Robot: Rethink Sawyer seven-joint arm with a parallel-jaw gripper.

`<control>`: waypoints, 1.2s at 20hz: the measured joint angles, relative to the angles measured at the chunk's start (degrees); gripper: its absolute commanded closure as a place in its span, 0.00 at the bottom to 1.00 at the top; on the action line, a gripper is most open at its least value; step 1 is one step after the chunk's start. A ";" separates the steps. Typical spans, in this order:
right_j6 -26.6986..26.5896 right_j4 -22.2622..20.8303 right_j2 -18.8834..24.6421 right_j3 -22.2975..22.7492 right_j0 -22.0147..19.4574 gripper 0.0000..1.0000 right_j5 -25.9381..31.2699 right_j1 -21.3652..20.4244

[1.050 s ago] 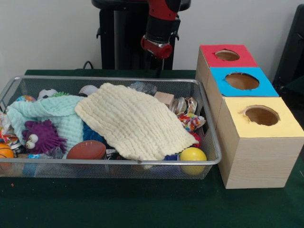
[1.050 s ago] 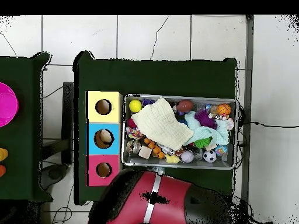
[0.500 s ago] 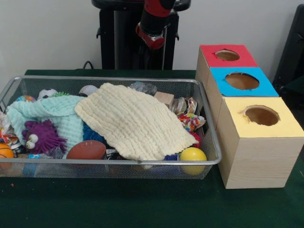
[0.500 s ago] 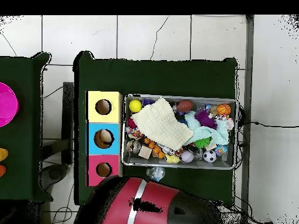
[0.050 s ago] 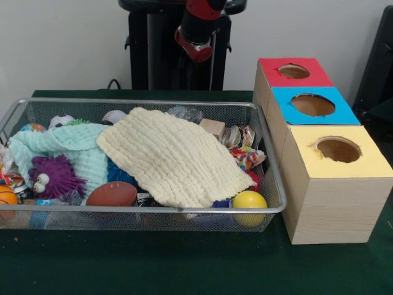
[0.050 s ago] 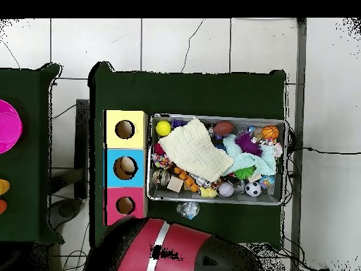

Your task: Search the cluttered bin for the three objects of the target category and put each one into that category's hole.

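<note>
Three holes top the boxes right of the bin: red (image 5: pixel 293 72) farthest, blue (image 5: pixel 313 105) in the middle, yellow (image 5: pixel 338 149) nearest. I see the mesh bin (image 5: pixel 279 190) crowded with toys, a cream cloth (image 5: pixel 173 158) draped over its middle, a yellow ball (image 5: pixel 249 200) at its near right corner and a brown football (image 5: pixel 112 193) by the near wall. My gripper (image 5: pixel 195 50) hangs high beyond the bin's far rim, well apart from the toys; I cannot tell whether it holds anything or how wide it is. All sits on the green surface (image 5: pixel 184 264).
</note>
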 measured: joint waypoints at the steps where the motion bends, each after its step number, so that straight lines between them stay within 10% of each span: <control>1: 0.00 -0.04 0.00 0.00 -0.03 0.00 -0.80 0.21; 24: 0.00 -2.36 -1.10 -0.57 -4.38 0.00 -20.88 6.86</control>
